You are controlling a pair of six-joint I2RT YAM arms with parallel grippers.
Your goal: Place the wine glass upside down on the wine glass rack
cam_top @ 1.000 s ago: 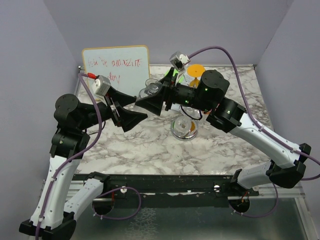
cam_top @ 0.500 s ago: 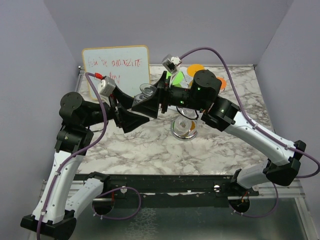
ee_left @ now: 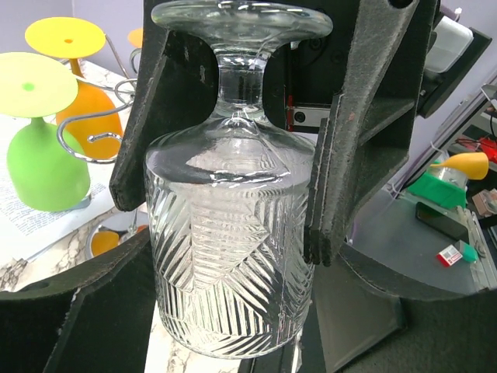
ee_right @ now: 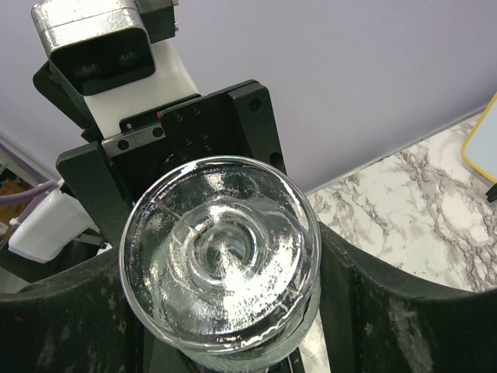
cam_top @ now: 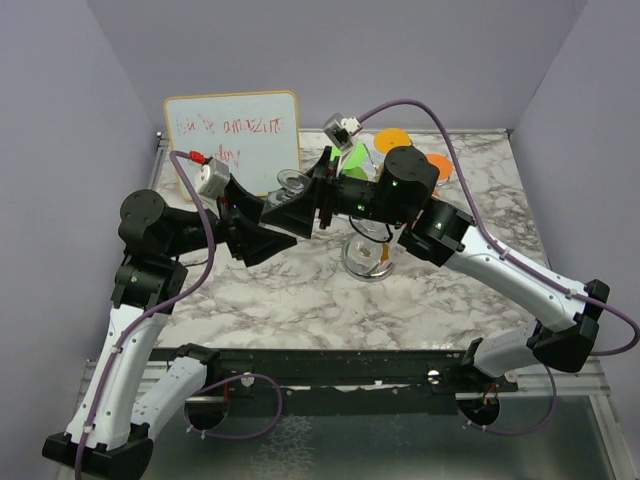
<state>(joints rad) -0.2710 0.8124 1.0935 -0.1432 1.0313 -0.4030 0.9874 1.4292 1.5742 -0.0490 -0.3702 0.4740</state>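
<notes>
The clear cut-glass wine glass [cam_top: 292, 183] hangs in the air upside down, foot up, between both grippers, left of the rack. My right gripper [cam_top: 296, 205] is shut on its upper bowl just under the foot; the foot fills the right wrist view [ee_right: 221, 249]. My left gripper [cam_top: 272, 222] is shut on the lower bowl, its fingers either side of it. The wine glass rack [cam_top: 368, 258], chrome with a round mirrored base, stands mid-table. Its curled arms [ee_left: 97, 128] show in the left wrist view.
A green glass [ee_left: 43, 155] and an orange one [ee_left: 93, 116] hang upside down on the rack. Orange feet [cam_top: 393, 139] show at the back. A whiteboard [cam_top: 232, 135] leans at the back left. Purple walls close in the marble table [cam_top: 300, 290].
My right arm has held the glass almost still, left of the rack. My left gripper has closed on it and now sits around the bowl.
</notes>
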